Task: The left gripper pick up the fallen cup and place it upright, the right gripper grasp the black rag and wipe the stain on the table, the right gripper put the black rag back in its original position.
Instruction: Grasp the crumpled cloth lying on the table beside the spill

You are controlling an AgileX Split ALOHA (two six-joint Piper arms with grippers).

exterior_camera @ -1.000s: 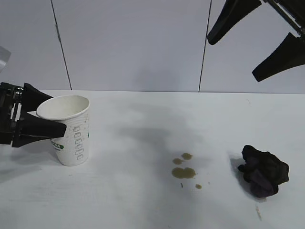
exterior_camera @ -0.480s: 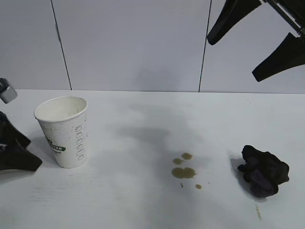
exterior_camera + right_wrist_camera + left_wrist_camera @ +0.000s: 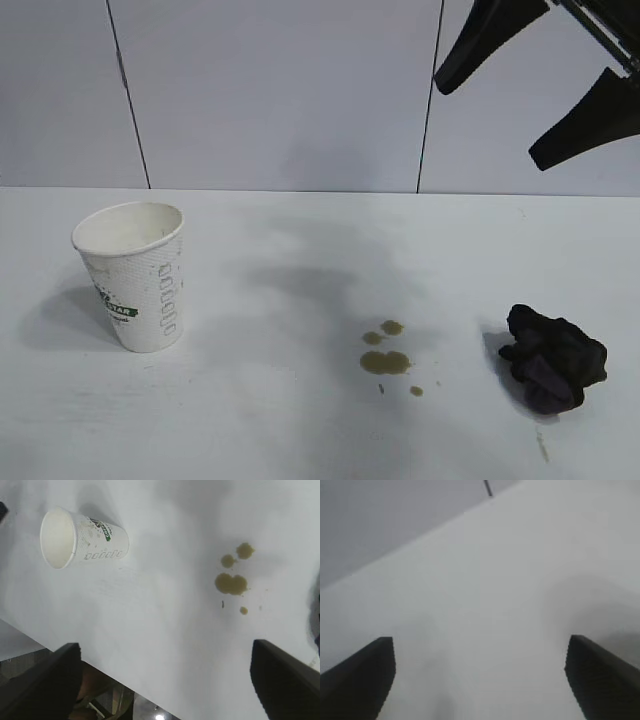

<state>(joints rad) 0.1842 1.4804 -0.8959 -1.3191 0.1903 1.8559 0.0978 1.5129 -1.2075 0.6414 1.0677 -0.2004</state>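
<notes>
The paper cup (image 3: 133,276) stands upright at the table's (image 3: 300,430) left. The black rag (image 3: 552,358) lies right of the stain (image 3: 386,358). Both grippers, left (image 3: 480,680) and right (image 3: 540,80), gape empty. A shallow pinch would probably drop the rag mid-wipe, smearing droplets.
</notes>
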